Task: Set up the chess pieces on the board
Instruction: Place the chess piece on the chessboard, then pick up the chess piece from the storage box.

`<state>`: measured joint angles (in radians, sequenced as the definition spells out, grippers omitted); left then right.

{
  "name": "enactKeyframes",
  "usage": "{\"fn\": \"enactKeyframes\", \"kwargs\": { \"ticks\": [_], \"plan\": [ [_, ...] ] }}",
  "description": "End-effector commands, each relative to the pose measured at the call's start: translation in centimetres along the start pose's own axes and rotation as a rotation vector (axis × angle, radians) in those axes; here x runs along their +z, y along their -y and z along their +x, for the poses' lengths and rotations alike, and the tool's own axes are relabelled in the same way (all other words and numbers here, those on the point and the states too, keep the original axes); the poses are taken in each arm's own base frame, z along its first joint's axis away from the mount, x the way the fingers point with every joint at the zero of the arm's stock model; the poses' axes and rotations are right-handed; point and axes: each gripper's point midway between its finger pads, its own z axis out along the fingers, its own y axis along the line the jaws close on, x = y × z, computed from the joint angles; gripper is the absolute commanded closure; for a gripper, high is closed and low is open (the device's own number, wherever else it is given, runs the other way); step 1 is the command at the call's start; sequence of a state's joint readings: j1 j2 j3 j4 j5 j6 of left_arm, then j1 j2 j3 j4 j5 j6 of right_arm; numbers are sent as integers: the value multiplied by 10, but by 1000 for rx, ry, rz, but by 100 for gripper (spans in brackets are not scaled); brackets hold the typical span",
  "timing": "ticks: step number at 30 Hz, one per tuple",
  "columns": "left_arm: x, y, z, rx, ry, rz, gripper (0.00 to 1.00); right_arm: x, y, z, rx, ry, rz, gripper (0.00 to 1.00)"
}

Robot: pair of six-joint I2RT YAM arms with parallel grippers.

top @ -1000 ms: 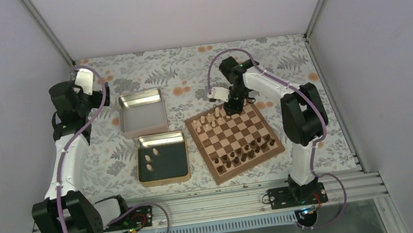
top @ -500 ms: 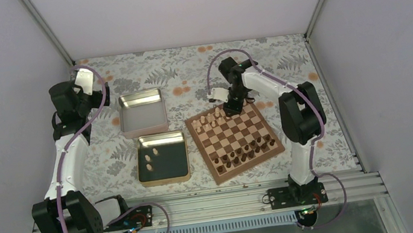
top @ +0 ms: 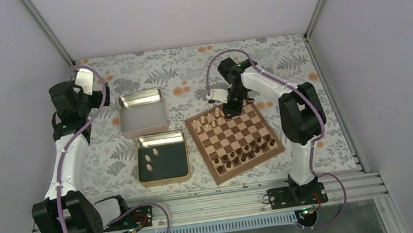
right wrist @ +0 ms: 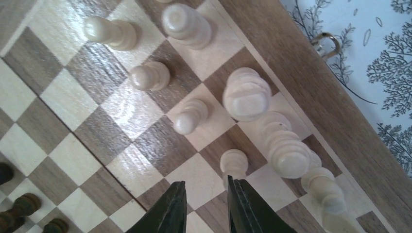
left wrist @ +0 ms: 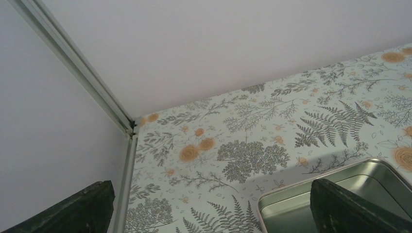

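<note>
The right end effector (right wrist: 204, 188) sits parted and empty over the board (right wrist: 121, 107), a pale pawn (right wrist: 233, 162) upright just off its tips among the other chess pieces (right wrist: 247, 94), so best rise straight up and clip nothing.

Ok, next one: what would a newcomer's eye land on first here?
The board, with pale chess pieces lined along its far edge and dark chessmen along the near one. The right gripper hangs over the pale side, fingers slightly apart beside a pawn. Left of the board, a tin holds a few more pale pieces.
</note>
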<state>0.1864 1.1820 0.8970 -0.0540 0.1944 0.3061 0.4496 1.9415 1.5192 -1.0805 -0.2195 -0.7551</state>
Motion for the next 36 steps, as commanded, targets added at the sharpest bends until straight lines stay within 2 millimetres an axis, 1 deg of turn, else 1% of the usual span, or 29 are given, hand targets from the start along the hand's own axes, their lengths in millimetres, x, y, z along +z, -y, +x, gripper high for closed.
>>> {"fn": "enactKeyframes", "kwargs": {
  "ticks": [1, 3, 5, 7, 8, 11, 14, 17, 19, 22, 25, 28, 31, 36],
  "plan": [
    [-4, -1, -8, 7, 25, 4, 0, -33, -24, -24, -63, 68, 3, 75],
    [-3, -1, -8, 6, 26, 6, 0, -44, -42, -39, -113, 92, -4, 74],
    [-4, -1, -9, 5, 27, 7, 0, -56, -62, -60, -180, 121, -13, 72],
    [-4, 0, -9, 7, 29, 9, 0, -64, -87, -85, -261, 158, -39, 71],
    [-5, 0, -9, 8, 29, 9, 0, -70, -103, -101, -317, 185, -53, 71],
    [-6, -1, -10, 8, 32, 6, 0, -79, -144, -145, -459, 274, -84, 69],
    [-7, -2, -11, 8, 33, 0, 0, -64, -166, -184, -540, 304, -43, 69],
    [-8, -2, -12, 11, 37, -6, 0, -46, -183, -216, -586, 316, -3, 69],
    [-9, -4, -13, 13, 40, -12, 0, -25, -196, -223, -620, 296, -12, 69],
    [-10, -5, -14, 16, 42, -20, 0, 8, -210, -229, -655, 253, 0, 69],
    [-9, -6, -12, 14, 36, -29, 0, 30, -226, -236, -674, 254, -12, 70],
    [-8, -5, -11, 13, 36, -22, 0, 46, -237, -238, -691, 242, -15, 69],
    [-8, -5, -12, 13, 38, -22, 0, 59, -241, -240, -706, 221, 5, 68],
    [-9, -5, -12, 15, 39, -24, 0, 65, -249, -247, -730, 223, 16, 66]
  ]
}}
